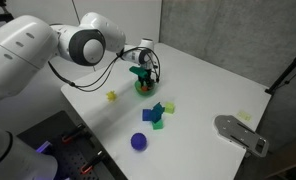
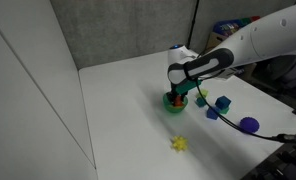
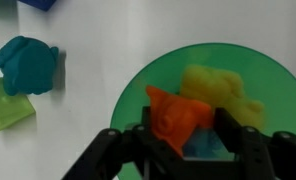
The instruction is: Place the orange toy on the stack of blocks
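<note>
Item 1: orange toy (image 3: 173, 110), in the green bowl (image 3: 128, 92), between the fingers of my gripper (image 3: 185, 128), still closing onto it. I judge it light, rigid, slick. Stack of blocks (image 1: 158, 112): beside the bowl.

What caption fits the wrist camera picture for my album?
Gripper closes on the orange toy in a green bowl with a yellow toy inside.

I'm seeing a green bowl (image 3: 270, 78) on the white table (image 1: 203, 75) w/ a yellow toy (image 3: 216, 88) lying inside; purple ball (image 1: 138, 142) & small yellow block (image 1: 112, 96) sitting apart, grey device (image 1: 240, 133) nr the edge.
</note>
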